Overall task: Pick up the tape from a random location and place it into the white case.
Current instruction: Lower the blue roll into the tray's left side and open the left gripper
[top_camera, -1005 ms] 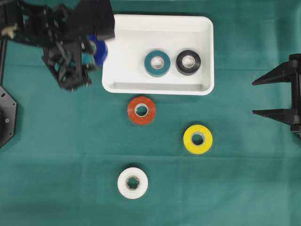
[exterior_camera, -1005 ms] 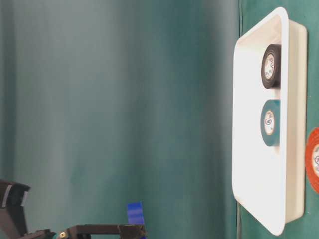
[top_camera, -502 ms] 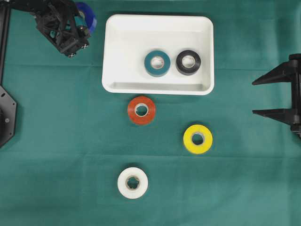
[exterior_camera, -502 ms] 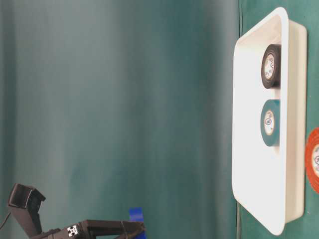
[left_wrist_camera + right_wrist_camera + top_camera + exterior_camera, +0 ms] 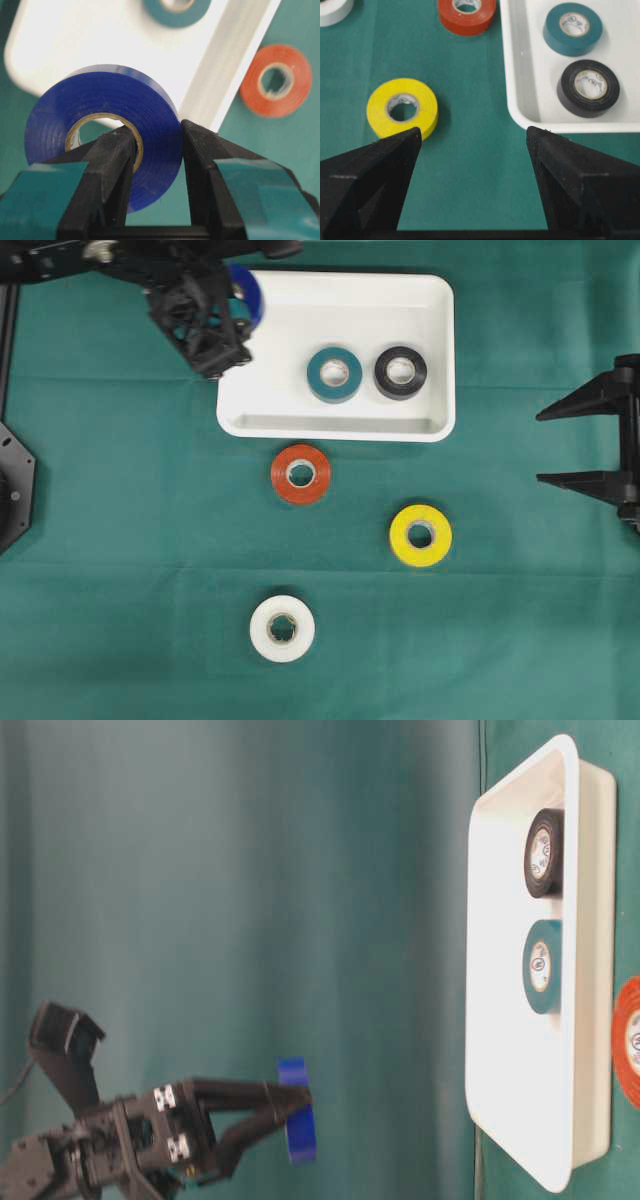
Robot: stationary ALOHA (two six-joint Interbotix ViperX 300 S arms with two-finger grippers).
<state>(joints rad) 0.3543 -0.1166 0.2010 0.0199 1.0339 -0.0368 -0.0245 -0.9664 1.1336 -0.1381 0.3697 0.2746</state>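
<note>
Since the earlier frame, the blue tape (image 5: 243,295) has been carried over the white case (image 5: 437,360) corner. It is pinched through its core by the closed left tool (image 5: 156,145), kept raised for release; the right tool (image 5: 472,137) is held wide open, empty.

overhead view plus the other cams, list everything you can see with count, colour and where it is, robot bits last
white case: 1, white, upper middle of the cloth
tape rolls in the case: 2, teal left of black, lying flat
tape rolls on the cloth: 3, orange just below the case, yellow lower right of it, white lowest
blue tape roll: 1, blue, held roughly flat in the air over the case's left end
cloth: 1, dark green, covers the table
left claw: 1, black, shut on the blue tape roll, one finger through its hole
right claw: 1, black, open, at the right edge, holding nothing
</note>
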